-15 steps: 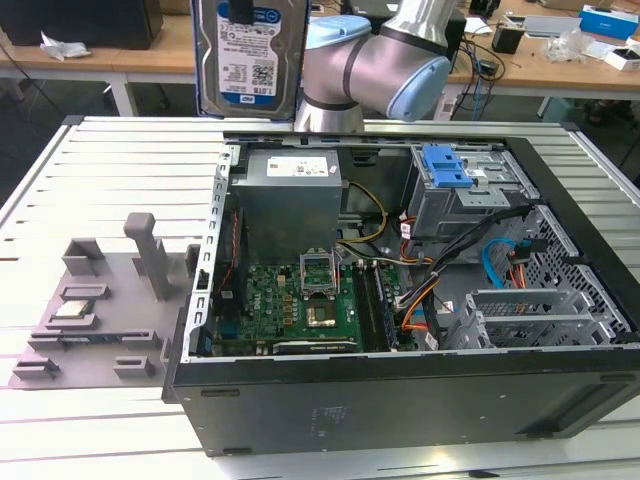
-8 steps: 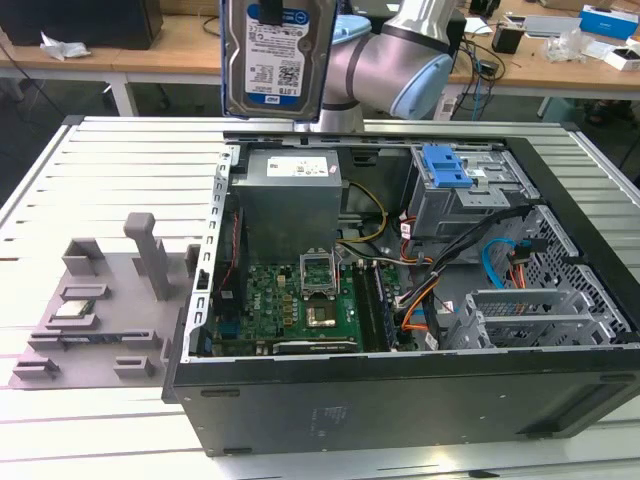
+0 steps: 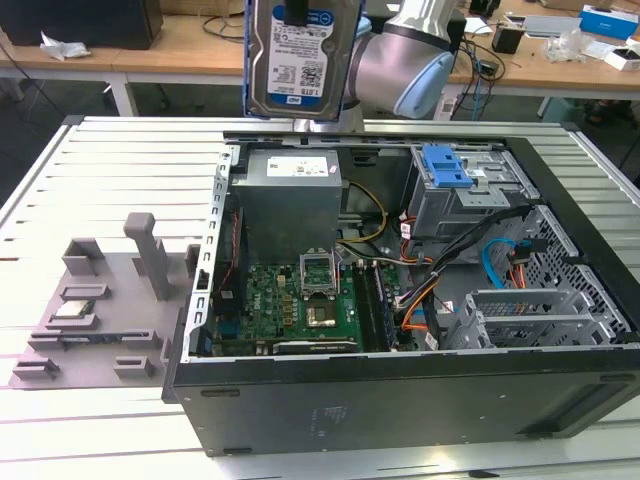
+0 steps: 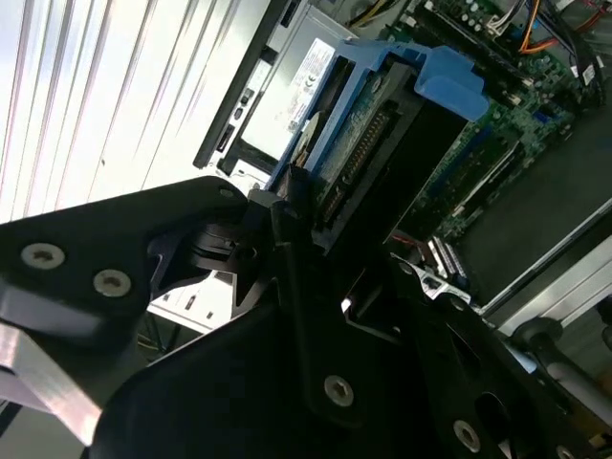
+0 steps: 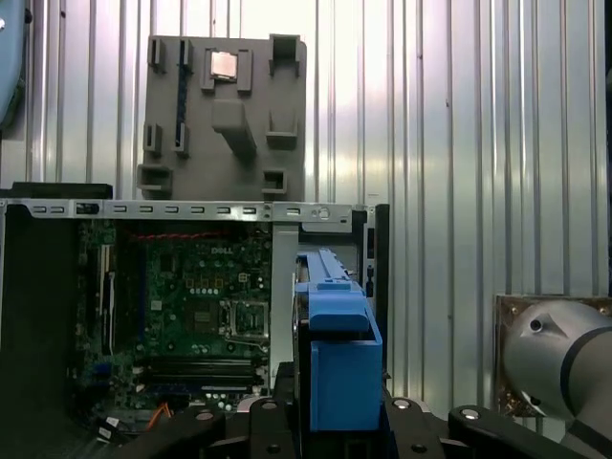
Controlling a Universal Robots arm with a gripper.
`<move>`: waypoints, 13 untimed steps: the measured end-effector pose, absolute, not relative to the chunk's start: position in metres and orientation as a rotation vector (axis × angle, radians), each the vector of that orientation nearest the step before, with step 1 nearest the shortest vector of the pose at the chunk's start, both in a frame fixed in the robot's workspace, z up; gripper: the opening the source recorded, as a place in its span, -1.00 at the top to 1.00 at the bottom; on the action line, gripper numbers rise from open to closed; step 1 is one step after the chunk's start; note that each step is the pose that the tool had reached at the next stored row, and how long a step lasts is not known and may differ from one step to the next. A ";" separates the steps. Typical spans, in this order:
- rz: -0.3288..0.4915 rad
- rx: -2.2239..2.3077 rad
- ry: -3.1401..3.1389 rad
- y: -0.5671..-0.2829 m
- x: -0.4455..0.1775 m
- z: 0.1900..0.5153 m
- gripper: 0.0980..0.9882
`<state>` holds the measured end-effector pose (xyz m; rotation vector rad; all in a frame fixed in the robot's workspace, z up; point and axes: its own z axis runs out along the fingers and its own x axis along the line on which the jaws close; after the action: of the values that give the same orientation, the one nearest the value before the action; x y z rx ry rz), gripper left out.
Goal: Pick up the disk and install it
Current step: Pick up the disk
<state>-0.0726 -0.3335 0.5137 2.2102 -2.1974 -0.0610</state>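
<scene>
Clenched on the disk [image 3: 298,60], the claw [image 5: 335,406] holds it upright and high above the far edge of the open computer case [image 3: 400,400], roughly over the grey power supply [image 3: 290,190], label face towards the exterior view. In the first wrist view the fingers [image 5: 277,397] sit either side of the drive, so the pinch looks to be across its flat faces near one end.

I judge the drive stiff and dense for its size, with smooth metal that could slip under a weak pinch. It should take a firm grip but no knocks. The blue rails along its sides are the other fair hold; the connector end and circuit board are best left alone.

Beyond, the room has wooden desks [image 3: 150,50] strewn with cables and boxes. A slatted metal worktop [image 3: 110,170] carries the case. Inside the case, at the exterior view's far right, stands the drive cage [image 3: 470,190] with its blue latch. On the exterior view's left lies a grey fixture [image 3: 100,310] bearing a small processor chip [image 3: 78,308].
</scene>
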 end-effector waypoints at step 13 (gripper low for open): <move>-0.061 2.210 -2.197 -0.334 -0.030 0.513 0.41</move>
<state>-0.0302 -0.3336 0.5133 2.2104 -2.1973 -0.0610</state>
